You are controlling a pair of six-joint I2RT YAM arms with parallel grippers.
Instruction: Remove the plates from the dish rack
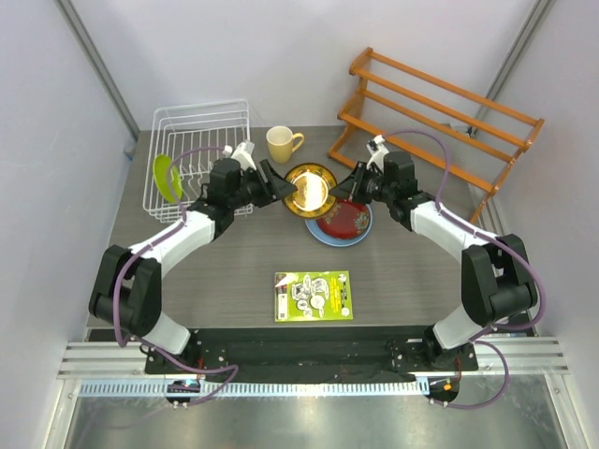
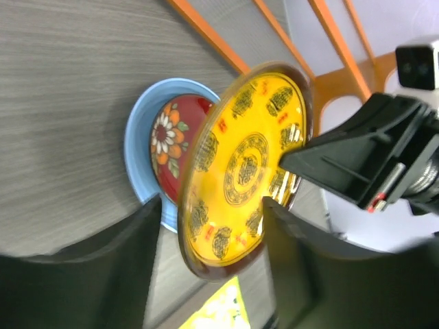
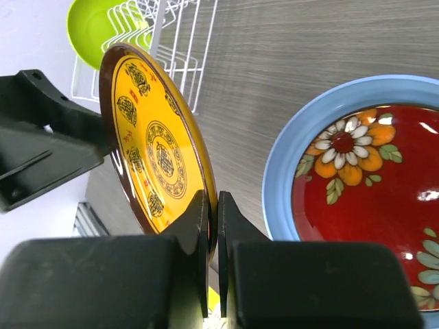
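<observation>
You are pinching the yellow patterned plate (image 3: 154,151) with the right gripper (image 3: 212,219). Its two fingers are sitting almost together, with only the plate's brown rim between them. The plate is being held nearly flat in the air, its printed face turned toward the right wrist camera, and it is hanging over the table (image 1: 234,271) between the two arms.

Your left gripper (image 2: 211,205) is spreading its fingers wide on either side of the same plate's rim. There is a visible gap on one side. On the other side the finger is overlapping the rim, and whether it is actually touching cannot be told from the left wrist view. From the right wrist view, one black left finger is lying against the back of the plate's rim.

Just beside the held plate, the dark red plate (image 3: 363,199) with the daisy pattern is lying flat inside the larger light blue plate (image 3: 278,171), both on the table. The lime green plate (image 1: 167,178) is the only one standing in the dish rack (image 1: 201,107), at its left side. A yellow mug (image 1: 280,143) is sitting behind the grippers, an orange wooden rack (image 1: 440,112) is at the far right, and a green printed card (image 1: 314,296) is lying near the arm bases.
</observation>
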